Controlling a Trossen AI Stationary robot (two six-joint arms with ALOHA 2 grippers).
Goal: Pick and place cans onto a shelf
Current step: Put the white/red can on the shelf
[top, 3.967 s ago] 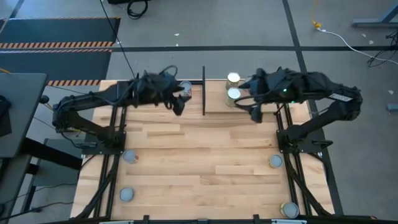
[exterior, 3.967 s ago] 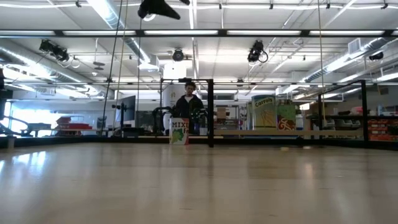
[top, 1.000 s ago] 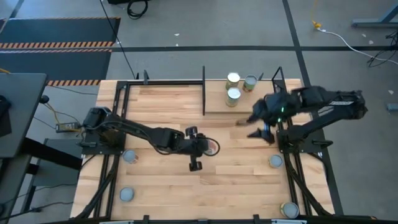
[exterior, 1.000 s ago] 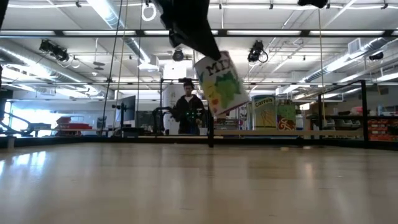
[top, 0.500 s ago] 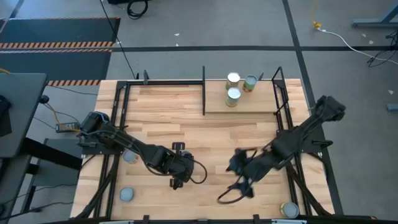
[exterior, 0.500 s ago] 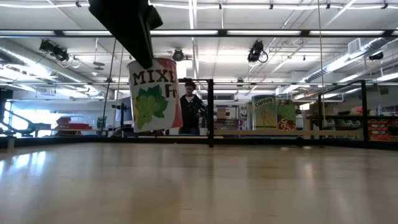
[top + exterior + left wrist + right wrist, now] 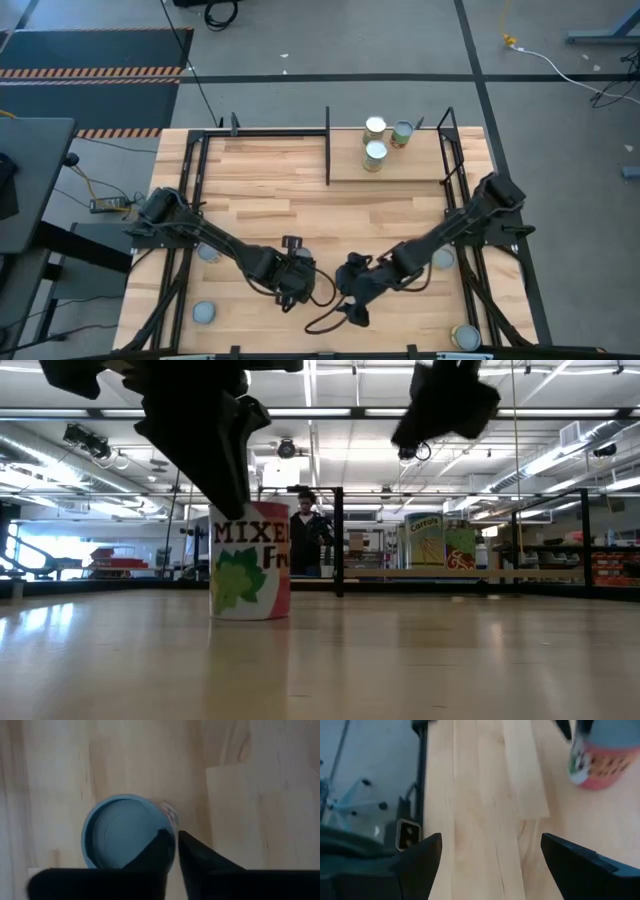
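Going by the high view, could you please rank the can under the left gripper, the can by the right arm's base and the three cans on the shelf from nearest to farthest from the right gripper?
From the right gripper:
1. Can under the left gripper, just to its left.
2. Can by the right arm's base, at the table's right side.
3. Three cans on the shelf, far side, clustered too closely to separate.

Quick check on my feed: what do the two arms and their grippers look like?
Both arms are dark, near-black jointed links with black cables looping by the wrists. The left gripper has two narrow tapering dark fingers; the right gripper has broad, flat black fingers. No markings visible.
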